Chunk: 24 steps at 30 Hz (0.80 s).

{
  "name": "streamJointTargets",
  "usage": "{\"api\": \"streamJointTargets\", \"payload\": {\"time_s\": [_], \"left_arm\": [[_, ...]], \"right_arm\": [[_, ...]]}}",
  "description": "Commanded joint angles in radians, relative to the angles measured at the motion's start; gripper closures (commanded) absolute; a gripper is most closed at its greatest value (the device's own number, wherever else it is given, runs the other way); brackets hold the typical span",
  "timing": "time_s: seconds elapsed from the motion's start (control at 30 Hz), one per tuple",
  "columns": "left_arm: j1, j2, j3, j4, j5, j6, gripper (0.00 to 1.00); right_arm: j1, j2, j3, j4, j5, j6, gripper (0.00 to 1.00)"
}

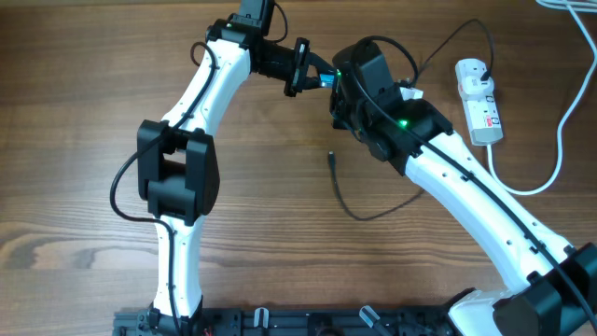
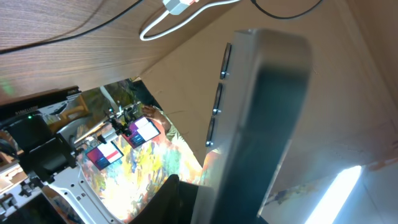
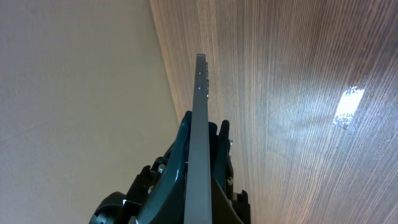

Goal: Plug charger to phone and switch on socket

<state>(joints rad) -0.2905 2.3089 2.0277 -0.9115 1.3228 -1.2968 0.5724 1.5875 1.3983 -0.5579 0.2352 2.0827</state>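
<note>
The phone (image 1: 326, 79) is held off the table at the back, between both grippers. In the right wrist view the phone (image 3: 199, 112) shows edge-on, and my right gripper (image 3: 202, 130) is shut on its two faces. My left gripper (image 1: 311, 75) comes in from the left. In its wrist view a black finger (image 2: 177, 199) presses against the phone (image 2: 239, 93), whose side buttons show. The charger tip (image 1: 333, 157) lies loose on the wood in front of the phone, its thin black cable (image 1: 368, 215) curling right under the right arm. The white socket (image 1: 478, 101) lies at the far right.
A thick white cord (image 1: 560, 140) runs from the socket along the right edge. A black cable (image 1: 448, 47) loops behind the right arm toward the socket. Bare wood lies in front and to the left of the arms.
</note>
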Motion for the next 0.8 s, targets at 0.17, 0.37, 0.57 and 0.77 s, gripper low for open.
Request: {"api": "streamJointTargets", "payload": {"time_s": [0.17,0.37,0.57,0.77], "left_arm": [[0.008,-0.039,0.0,-0.008,0.024,-0.02,0.95],[0.007,-0.039,0.0,-0.008,0.035,-0.02,0.96],[0.008,-0.039,0.0,-0.002,0.035,-0.019,0.96],[0.013,-0.039,0.0,0.074,0.033,-0.016,0.96]], "right_arm": [[0.002,-0.024,0.017,0.023,-0.009,-0.011,0.95],[0.002,-0.024,0.017,0.023,-0.029,-0.011,0.87],[0.002,-0.024,0.017,0.023,-0.035,-0.017,0.7],[0.002,-0.079,0.017,0.049,-0.029,-0.245,0.44]]}}
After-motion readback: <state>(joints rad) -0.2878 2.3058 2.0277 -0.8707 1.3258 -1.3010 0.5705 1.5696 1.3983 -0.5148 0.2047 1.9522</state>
